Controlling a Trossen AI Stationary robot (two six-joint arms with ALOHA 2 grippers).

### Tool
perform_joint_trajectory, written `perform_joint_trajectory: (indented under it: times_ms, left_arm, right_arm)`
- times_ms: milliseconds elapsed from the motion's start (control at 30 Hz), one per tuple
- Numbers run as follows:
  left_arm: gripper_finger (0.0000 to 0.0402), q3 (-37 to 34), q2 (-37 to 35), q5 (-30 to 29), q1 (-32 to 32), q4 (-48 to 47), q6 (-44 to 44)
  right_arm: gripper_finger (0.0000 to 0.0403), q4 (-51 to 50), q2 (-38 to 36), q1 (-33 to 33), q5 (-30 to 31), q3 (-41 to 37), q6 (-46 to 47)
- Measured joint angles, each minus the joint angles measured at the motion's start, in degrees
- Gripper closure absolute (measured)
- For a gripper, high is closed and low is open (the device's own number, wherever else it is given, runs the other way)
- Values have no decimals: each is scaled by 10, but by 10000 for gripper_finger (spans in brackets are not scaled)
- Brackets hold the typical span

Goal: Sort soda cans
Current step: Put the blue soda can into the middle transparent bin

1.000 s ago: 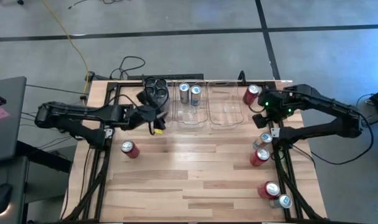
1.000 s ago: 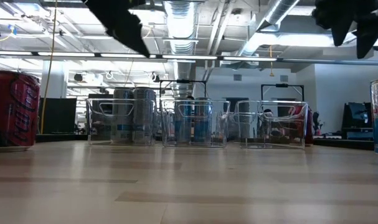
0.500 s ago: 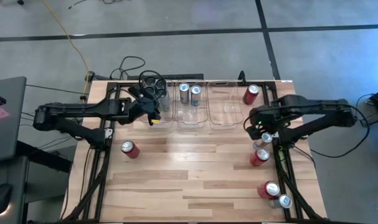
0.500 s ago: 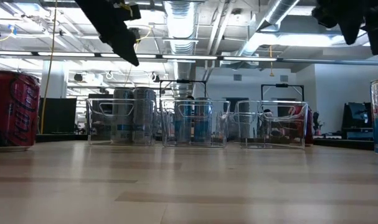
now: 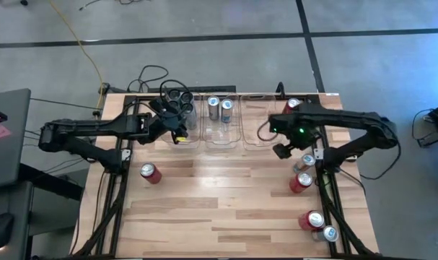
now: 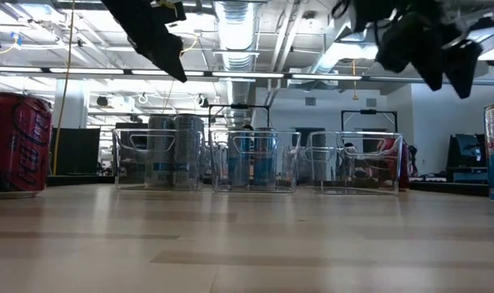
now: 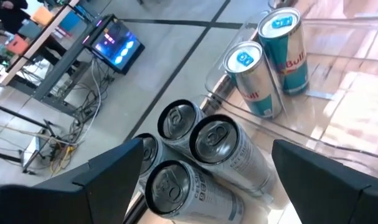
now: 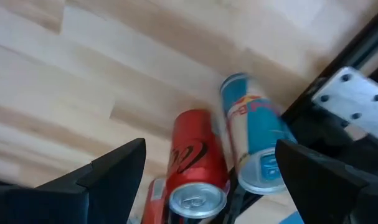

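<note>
Four grey cans [image 7: 195, 168] below left pincer [image 7: 207, 180]

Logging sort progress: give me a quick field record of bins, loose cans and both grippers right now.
left bin: four dark grey cans
middle bin: two silver-blue cans
right bin: no can visible in it
loose red cans: one on the table's left, one at the far right corner, two on the right side
left gripper: open, empty, over the left bin
right gripper: open, empty, by the right bin's near corner
</note>
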Motion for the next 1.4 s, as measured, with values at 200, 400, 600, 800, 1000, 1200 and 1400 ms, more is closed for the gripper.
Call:
perform_joint_trajectory:
  times_ms: [200, 400, 600, 800, 1000, 1200, 1400]
  left_arm:
    - [52, 0, 0, 0, 0, 11, 10]
    - [52, 0, 0, 0, 0, 12, 4]
    - [52, 0, 0, 0, 0, 10, -3]
    - [52, 0, 0, 4, 0, 8, -9]
    - [52, 0, 0, 4, 0, 7, -9]
    - [52, 0, 0, 4, 0, 4, -9]
    - [52, 0, 0, 4, 0, -1, -21]
  right_arm:
    - [29, -1, 26, -59, -53, 20, -69]
    - [29, 0, 5, -81, -65, 78, -98]
    - [29, 1, -74, -50, 50, 129, -56]
    - [29, 0, -170, 6, 138, 129, 41]
    - [29, 2, -228, 102, 228, 115, 146]
    - [29, -1, -259, 190, 242, 5, 273]
    - [29, 0, -261, 262, 209, -82, 350]
